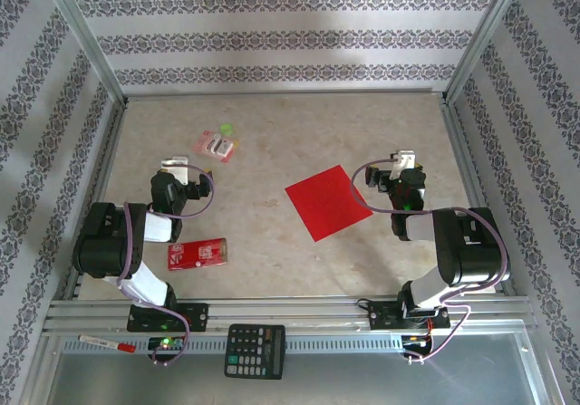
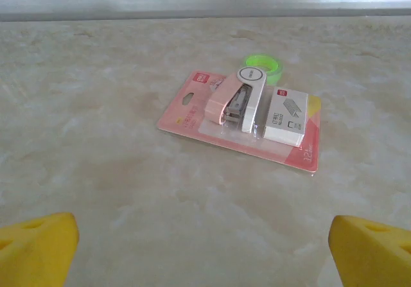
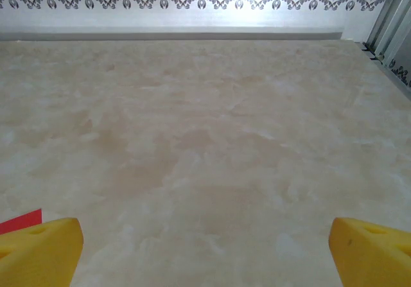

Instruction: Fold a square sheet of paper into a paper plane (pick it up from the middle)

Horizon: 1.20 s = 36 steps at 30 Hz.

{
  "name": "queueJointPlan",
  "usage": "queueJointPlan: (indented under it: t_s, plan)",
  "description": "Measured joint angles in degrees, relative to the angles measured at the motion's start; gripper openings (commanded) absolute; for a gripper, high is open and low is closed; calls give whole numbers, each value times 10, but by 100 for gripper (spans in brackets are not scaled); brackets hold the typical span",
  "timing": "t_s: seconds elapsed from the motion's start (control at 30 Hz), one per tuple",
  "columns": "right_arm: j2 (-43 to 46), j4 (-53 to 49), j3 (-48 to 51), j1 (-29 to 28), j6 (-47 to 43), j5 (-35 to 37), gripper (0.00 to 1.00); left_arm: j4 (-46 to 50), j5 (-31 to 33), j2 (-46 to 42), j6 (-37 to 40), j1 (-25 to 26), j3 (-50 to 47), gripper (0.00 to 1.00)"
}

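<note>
The square sheet of paper [image 1: 328, 202] lies flat, centre-right in the top view; the left gripper [image 2: 205, 247] and right gripper [image 3: 205, 250] stand spread, empty. An off-middle pinch could slide or crumple it.

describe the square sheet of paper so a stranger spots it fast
On the beige marbled table, look right of centre, beside the right arm. The square sheet of paper lies flat there, set askew. It is plain bright red, unlike the smaller printed red packet by the left arm.
</note>
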<state>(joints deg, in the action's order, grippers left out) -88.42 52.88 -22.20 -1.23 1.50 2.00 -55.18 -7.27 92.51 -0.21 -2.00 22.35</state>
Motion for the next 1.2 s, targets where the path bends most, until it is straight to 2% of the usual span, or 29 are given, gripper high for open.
queueJointPlan:
  t_s: [1.07, 1.2]
  plan:
    - [0, 0, 0, 0, 0, 1, 98, 0, 5, -1, 0, 0, -1, 100]
    - [51, -47, 0, -2, 0, 21, 98, 42, 29, -56, -5, 0, -9, 100]
